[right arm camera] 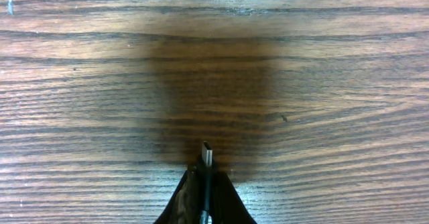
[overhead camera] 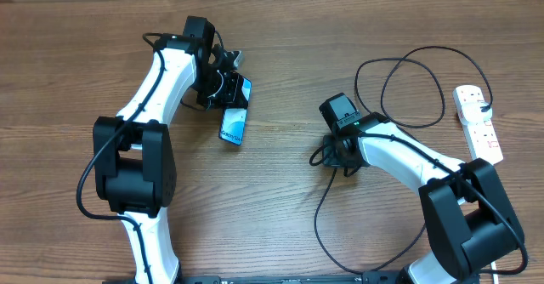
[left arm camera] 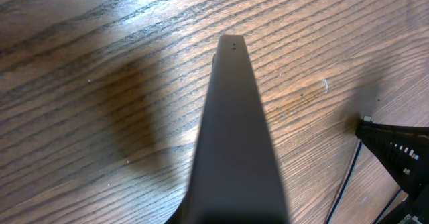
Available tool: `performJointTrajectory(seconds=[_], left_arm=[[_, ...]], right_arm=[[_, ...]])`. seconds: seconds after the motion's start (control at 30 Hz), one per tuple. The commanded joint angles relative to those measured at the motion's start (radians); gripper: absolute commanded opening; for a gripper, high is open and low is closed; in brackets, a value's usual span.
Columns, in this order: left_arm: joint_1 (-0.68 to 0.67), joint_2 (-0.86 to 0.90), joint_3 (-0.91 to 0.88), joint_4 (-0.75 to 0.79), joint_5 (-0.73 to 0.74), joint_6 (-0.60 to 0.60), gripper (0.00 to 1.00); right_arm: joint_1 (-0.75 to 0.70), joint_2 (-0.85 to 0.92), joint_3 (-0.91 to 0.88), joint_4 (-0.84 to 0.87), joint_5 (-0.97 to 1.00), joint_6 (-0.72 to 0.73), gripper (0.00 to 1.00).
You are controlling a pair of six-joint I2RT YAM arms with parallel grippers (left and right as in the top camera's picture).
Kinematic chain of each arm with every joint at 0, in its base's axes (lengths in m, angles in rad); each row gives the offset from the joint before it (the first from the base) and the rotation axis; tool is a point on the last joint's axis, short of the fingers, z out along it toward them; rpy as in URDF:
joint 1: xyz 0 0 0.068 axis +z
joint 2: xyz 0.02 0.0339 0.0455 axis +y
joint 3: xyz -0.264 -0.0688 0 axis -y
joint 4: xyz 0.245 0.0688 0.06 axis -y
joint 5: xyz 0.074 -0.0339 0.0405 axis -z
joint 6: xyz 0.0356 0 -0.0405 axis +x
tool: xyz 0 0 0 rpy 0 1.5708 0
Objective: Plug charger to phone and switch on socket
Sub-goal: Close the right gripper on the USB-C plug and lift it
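Note:
The phone (overhead camera: 235, 118) has a light blue screen and lies tilted at the table's upper left. My left gripper (overhead camera: 226, 87) is shut on its far end. In the left wrist view the phone (left arm camera: 233, 117) shows edge-on as a dark slab just above the wood. My right gripper (overhead camera: 334, 154) is shut on the charger's connector tip (right arm camera: 207, 154), which sticks out past the fingers (right arm camera: 206, 178) close over the table. The charger's black cable (overhead camera: 422, 51) loops toward the socket (overhead camera: 478, 124), a white power strip at the right edge. About a phone's length separates tip and phone.
A slack run of black cable (overhead camera: 317, 220) curves over the table toward the front edge. A black plug (overhead camera: 486, 107) sits in the power strip. In the left wrist view a black ribbed part (left arm camera: 401, 151) and a thin black cable (left arm camera: 345, 184) show at the right.

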Motion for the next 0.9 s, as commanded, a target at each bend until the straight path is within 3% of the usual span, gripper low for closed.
performJointTrajectory(seconds=[0.0, 0.23, 0.4, 0.6, 0.73, 0.87], left_arm=[[-0.002, -0.018, -0.006, 0.001, 0.014, -0.014, 0.04], [-0.002, -0.018, -0.006, 0.002, 0.014, -0.014, 0.04], [-0.002, -0.018, -0.006, 0.002, 0.014, -0.014, 0.04], [-0.002, -0.018, -0.006, 0.001, 0.014, -0.014, 0.04], [-0.002, -0.018, -0.006, 0.001, 0.014, -0.014, 0.04], [-0.002, -0.018, -0.006, 0.001, 0.014, -0.014, 0.05]], right_arm=[[-0.008, 0.044, -0.011, -0.003, 0.026, -0.019, 0.04], [-0.008, 0.044, 0.021, -0.029, 0.016, -0.052, 0.05], [-0.008, 0.044, 0.018, -0.045, -0.014, -0.051, 0.24], [-0.008, 0.044, 0.018, -0.047, -0.021, -0.048, 0.19], [-0.008, 0.044, 0.018, -0.048, -0.026, -0.048, 0.4], [-0.008, 0.044, 0.018, -0.07, -0.033, -0.035, 0.4]])
